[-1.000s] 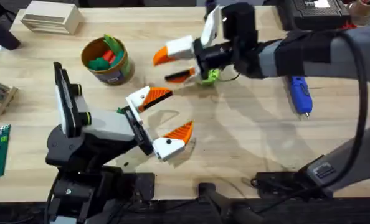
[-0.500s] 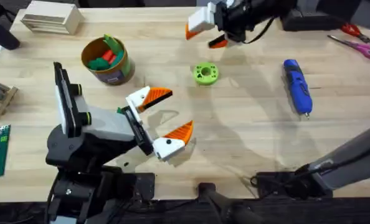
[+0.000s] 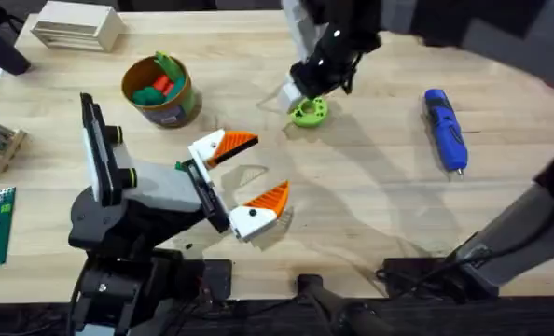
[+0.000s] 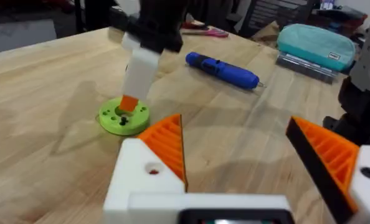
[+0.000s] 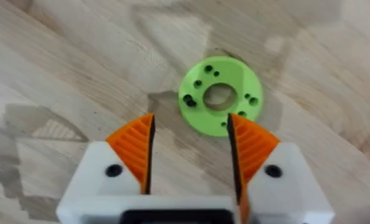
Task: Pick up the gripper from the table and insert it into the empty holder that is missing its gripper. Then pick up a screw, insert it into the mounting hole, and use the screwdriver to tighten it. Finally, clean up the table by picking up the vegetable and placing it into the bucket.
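Right claw hangs over the green ring

At 10 o'clock the bucket (image 3: 159,91) holds toy vegetables; the left gripper (image 3: 242,176) waits wide open; the right gripper (image 5: 189,154) is open, tips straddling the ring (image 5: 220,95), probably to grasp it; the screwdriver (image 3: 445,128) lies at 2 o'clock.

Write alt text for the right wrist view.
The right tool, open, points down at a lime-green ring-shaped disc with small holes, lying on the wooden table. Its orange ribbed pads straddle the disc's near edge.
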